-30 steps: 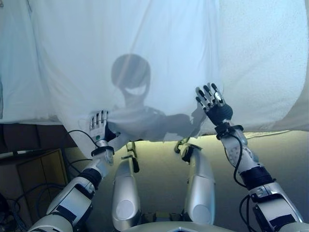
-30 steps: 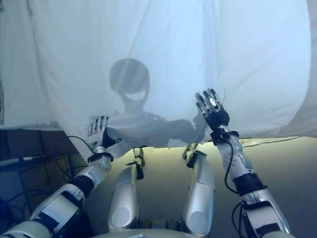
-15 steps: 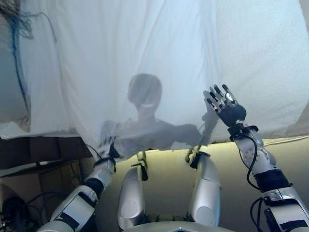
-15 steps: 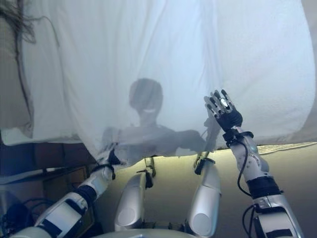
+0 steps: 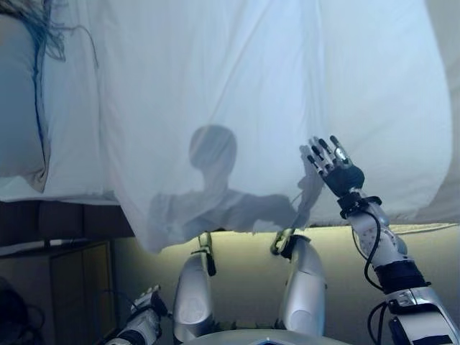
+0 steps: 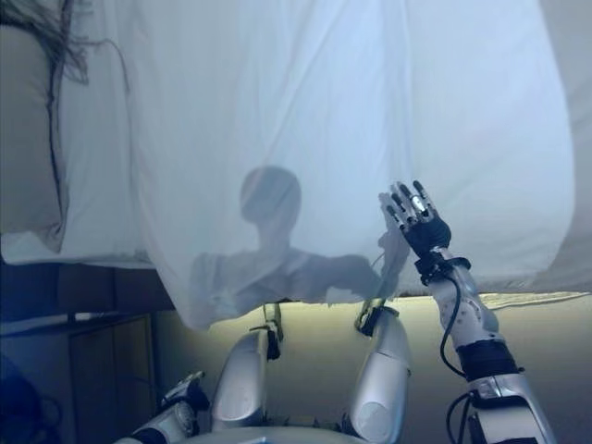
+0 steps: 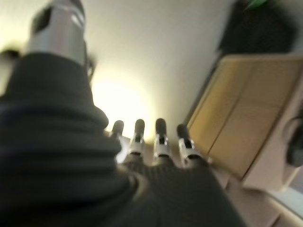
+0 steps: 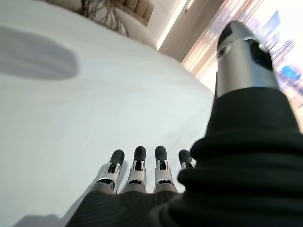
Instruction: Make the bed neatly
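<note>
Sheet [image 5: 251, 93] under flat right hand [image 5: 332, 164]

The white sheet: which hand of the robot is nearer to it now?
The right. The right hand is raised with straight fingers at the white sheet, near its hanging edge. The left hand is low beside the bed, well below the sheet, touching nothing.

I can't read any words, numbers or signs here. The white sheet [image 5: 251, 108] on the bed is plain, with no label on it. The pillow [image 5: 18, 100] at the sheet's left edge has no print. The wooden cabinet [image 7: 241, 118] below the sheet's left corner has bare doors, with no sticker or writing on them.
</note>
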`<state>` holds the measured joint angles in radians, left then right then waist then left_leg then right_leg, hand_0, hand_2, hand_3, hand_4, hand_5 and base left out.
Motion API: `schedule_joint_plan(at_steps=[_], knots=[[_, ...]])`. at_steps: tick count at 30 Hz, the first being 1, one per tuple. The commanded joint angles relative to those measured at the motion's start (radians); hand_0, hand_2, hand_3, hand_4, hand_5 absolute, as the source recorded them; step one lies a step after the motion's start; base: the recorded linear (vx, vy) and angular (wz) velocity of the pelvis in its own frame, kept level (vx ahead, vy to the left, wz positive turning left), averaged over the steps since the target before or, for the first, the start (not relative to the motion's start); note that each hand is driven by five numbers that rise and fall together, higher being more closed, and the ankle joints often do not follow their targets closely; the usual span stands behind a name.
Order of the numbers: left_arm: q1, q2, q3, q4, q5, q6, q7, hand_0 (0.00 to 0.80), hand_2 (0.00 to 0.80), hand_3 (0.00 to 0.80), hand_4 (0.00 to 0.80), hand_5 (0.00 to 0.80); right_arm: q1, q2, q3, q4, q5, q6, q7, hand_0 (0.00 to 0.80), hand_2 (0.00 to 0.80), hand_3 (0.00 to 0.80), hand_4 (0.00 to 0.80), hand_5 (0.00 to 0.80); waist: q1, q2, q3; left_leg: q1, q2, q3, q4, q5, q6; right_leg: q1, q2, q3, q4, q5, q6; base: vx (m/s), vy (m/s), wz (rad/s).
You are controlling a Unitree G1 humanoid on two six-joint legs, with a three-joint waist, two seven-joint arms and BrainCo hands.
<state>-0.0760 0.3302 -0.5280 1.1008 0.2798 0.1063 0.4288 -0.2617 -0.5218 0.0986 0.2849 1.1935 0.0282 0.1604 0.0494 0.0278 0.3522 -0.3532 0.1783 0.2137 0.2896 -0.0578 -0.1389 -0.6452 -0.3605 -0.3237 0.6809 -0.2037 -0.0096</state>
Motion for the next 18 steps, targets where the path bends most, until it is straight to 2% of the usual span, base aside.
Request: schedule_joint_plan(at_steps=[1, 5, 6, 8, 11, 14, 18], knots=[[-0.034, 0.072, 0.043, -0.057, -0.099, -0.090, 0.164, 0.000, 0.000, 0.000, 0.000, 0.000, 0.012, -0.015, -0.035, -0.025, -0.017, 0.005, 0.026, 0.000, 0.000, 0.000, 0.000, 0.000, 0.015, 0.008, -0.018, -0.005, 0.051, -0.054, 0.027, 0.023, -0.008, 0.119, -0.168, 0.057, -0.343, 0.348, 0.259, 0.086, 0.114, 0.07], [-0.090, 0.071, 0.065, -0.156, -0.130, -0.178, 0.246, 0.000, 0.000, 0.000, 0.000, 0.000, -0.004, -0.037, -0.063, 0.004, -0.023, 0.044, 0.031, 0.000, 0.000, 0.000, 0.000, 0.000, 0.010, 0.025, -0.027, 0.009, 0.036, -0.052, 0.035, 0.013, -0.002, 0.113, -0.185, 0.073, -0.320, 0.342, 0.257, 0.033, 0.092, 0.08], [-0.101, 0.073, 0.069, -0.180, -0.133, -0.189, 0.256, 0.000, 0.000, 0.000, 0.000, 0.000, -0.009, -0.042, -0.069, 0.007, -0.022, 0.051, 0.034, 0.000, 0.000, 0.000, 0.000, 0.000, 0.008, 0.021, -0.023, -0.005, 0.030, -0.045, 0.036, 0.033, 0.007, 0.105, -0.191, 0.066, -0.330, 0.365, 0.246, -0.076, 0.008, 0.10], [-0.122, 0.080, 0.068, -0.217, -0.125, -0.214, 0.289, 0.000, 0.000, 0.000, 0.000, 0.000, -0.020, -0.041, -0.069, 0.017, -0.016, 0.048, 0.032, 0.000, 0.000, 0.000, 0.000, 0.000, 0.015, 0.020, -0.019, -0.009, 0.040, -0.056, 0.050, 0.009, 0.001, 0.101, -0.185, 0.075, -0.316, 0.346, 0.258, -0.009, -0.054, 0.04], [-0.154, 0.094, 0.066, -0.256, -0.121, -0.234, 0.329, 0.000, 0.000, 0.000, 0.000, 0.000, -0.031, -0.023, -0.054, 0.024, -0.001, 0.021, 0.030, 0.000, 0.000, 0.000, 0.000, 0.000, 0.023, 0.001, -0.002, -0.033, 0.053, -0.064, 0.062, 0.012, 0.002, 0.096, -0.176, 0.066, -0.320, 0.354, 0.260, -0.040, -0.149, 0.03], [-0.174, 0.108, 0.062, -0.278, -0.097, -0.225, 0.346, 0.000, 0.000, 0.000, 0.000, 0.000, -0.034, -0.005, -0.030, 0.026, 0.019, -0.021, 0.037, 0.000, 0.000, 0.000, 0.000, 0.000, 0.031, -0.022, 0.018, -0.062, 0.069, -0.076, 0.072, 0.019, 0.000, 0.091, -0.165, 0.053, -0.329, 0.365, 0.261, -0.064, -0.154, -0.02], [-0.201, 0.109, 0.035, -0.268, -0.067, -0.170, 0.341, 0.000, 0.000, 0.000, 0.000, 0.000, -0.061, -0.001, 0.002, 0.025, 0.025, -0.054, 0.034, 0.000, 0.000, 0.000, 0.000, 0.000, 0.032, -0.040, 0.043, -0.107, 0.083, -0.096, 0.090, 0.034, -0.003, 0.063, -0.153, 0.056, -0.317, 0.373, 0.261, -0.040, -0.035, -0.01]])
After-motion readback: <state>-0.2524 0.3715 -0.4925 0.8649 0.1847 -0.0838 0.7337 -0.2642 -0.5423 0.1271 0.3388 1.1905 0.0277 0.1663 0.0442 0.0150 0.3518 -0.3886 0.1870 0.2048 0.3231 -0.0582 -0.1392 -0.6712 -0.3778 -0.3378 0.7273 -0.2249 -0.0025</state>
